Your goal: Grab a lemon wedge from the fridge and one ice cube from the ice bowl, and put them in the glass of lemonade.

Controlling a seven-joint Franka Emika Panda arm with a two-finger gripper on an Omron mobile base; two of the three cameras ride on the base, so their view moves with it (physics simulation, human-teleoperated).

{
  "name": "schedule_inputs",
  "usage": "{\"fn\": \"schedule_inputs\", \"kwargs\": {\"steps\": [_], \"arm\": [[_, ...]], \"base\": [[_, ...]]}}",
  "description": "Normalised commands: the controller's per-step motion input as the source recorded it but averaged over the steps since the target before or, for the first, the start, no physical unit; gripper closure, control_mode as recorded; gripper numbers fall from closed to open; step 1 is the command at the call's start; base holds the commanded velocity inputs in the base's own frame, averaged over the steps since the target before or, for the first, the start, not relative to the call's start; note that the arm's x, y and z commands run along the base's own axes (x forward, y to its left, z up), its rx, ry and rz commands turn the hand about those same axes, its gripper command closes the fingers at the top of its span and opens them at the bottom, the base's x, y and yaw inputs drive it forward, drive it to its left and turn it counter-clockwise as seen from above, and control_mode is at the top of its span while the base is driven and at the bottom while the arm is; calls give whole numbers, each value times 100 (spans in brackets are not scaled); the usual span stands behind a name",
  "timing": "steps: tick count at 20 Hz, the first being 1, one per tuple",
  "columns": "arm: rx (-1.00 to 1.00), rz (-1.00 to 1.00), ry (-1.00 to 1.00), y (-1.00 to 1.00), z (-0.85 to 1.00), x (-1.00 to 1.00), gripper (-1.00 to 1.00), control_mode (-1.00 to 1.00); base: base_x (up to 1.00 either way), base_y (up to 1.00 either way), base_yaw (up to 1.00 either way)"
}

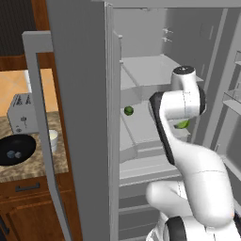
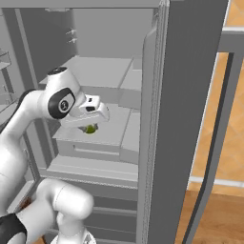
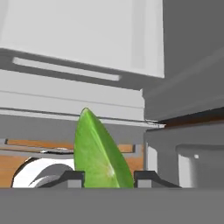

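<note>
Start at nine o'clock in the left base view: your silver toaster sits at the back of the counter, the ice bowl in front of it with a couple of cubes inside, and the glass of lemonade just beside the bowl, at its three o'clock. That is where this wedge has to end up, so note the fridge door leaf and its long handle standing between the shelves and the counter; I judge you will have to back the arm out and round that door.

Moving right, a darker green round fruit lies on the middle shelf, well apart from your target. Leave it.

Further right, the lemon wedge peeks out under the arm's wrist. In the hand view the lemon wedge stands on edge, point at twelve o'clock, directly between the two fingertips, which sit narrow and close against its flanks. The gripper holds the wedge clear of that shelf, the jaws pinched across the thin faces.
</note>
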Motion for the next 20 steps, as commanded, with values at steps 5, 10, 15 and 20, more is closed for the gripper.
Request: {"fn": "schedule_inputs", "kwargs": {"steps": [5, 10, 15, 20], "arm": [[4, 0, -25, -13, 9, -72, 100, -100], [1, 0, -24, -4, 3, -46, 100, -100], [4, 0, -20, -5, 5, -52, 100, -100], [0, 0, 0, 0, 0, -6, 100, 100]], "base": [[0, 0, 0], [0, 0, 0], [0, 0, 0], [-36, -1, 0]]}}
